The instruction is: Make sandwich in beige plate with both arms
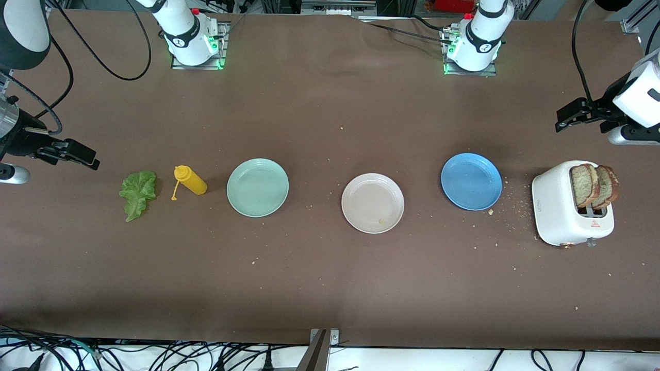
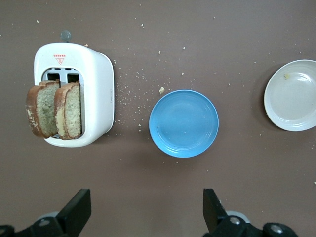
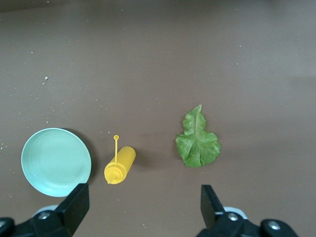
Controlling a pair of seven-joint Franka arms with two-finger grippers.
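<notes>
While both claws open aloft, beige plate (image 1: 372,203) midway, untouched.

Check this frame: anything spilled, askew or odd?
Yes. The yellow squeeze bottle lies on its side between the lettuce leaf and the mint-green plate, cap dangling. Crumbs litter the table, mostly beside the toaster, one in the beige plate.
</notes>
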